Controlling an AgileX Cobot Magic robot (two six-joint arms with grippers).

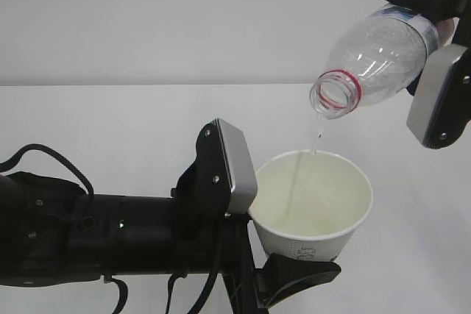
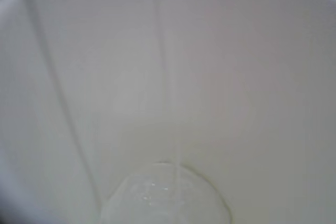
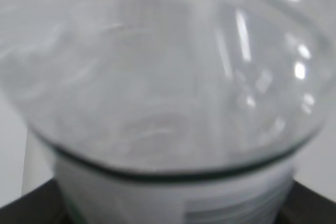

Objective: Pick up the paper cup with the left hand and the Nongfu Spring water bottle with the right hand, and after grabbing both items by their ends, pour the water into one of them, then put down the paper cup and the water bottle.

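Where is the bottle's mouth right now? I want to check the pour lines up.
In the exterior view, the bottle's mouth is upper right of centre, tilted down-left, above the far rim of the paper cup, apart from it.

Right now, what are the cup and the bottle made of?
The paper cup looks like paper: matte white, opaque, with a thin rolled rim and a faint seam down its inside wall. The Nongfu Spring water bottle looks like thin clear plastic: glossy, see-through, ribbed, with bright glints and a red neck ring. The water trickling between them is clear and colourless.
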